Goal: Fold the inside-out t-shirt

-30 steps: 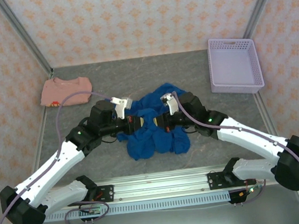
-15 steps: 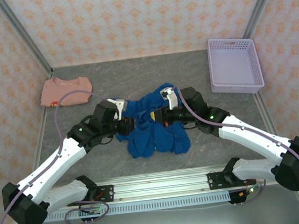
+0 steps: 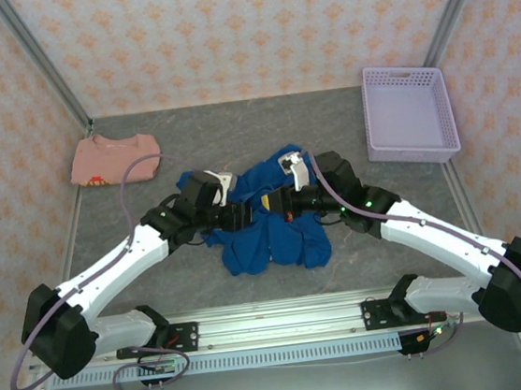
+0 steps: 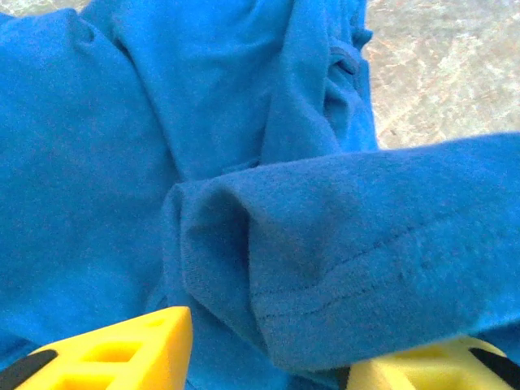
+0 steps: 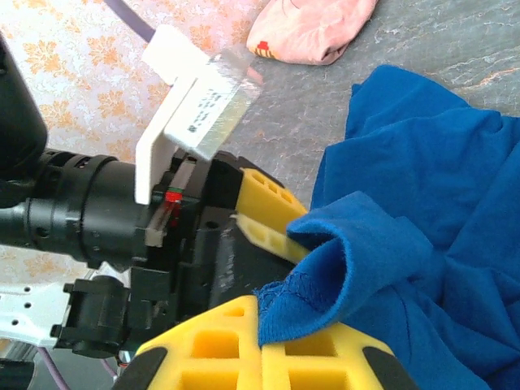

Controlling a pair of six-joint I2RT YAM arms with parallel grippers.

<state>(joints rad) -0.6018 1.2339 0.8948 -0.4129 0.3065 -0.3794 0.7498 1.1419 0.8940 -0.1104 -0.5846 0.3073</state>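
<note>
We saw the royal-blue cotton t-shirt (image 3: 270, 236) lying crumpled near the middle of the grey stone-patterned tabletop (image 3: 235, 132), between the two arms. The right gripper (image 5: 260, 345) was clamped on a stitched hem of it. The left gripper (image 4: 268, 361) stood parted, with a hemmed fold between its yellow fingers (image 4: 122, 353). A salmon-pink folded shirt (image 3: 113, 160) sat far left and a lavender plastic basket (image 3: 408, 112) far right, both well apart from it.

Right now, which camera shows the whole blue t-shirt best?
The top external view: the blue t-shirt shows almost whole, bunched up. The left wrist view shows one stitched hem close up; the right wrist view, an edge pinched in the right gripper.
</note>
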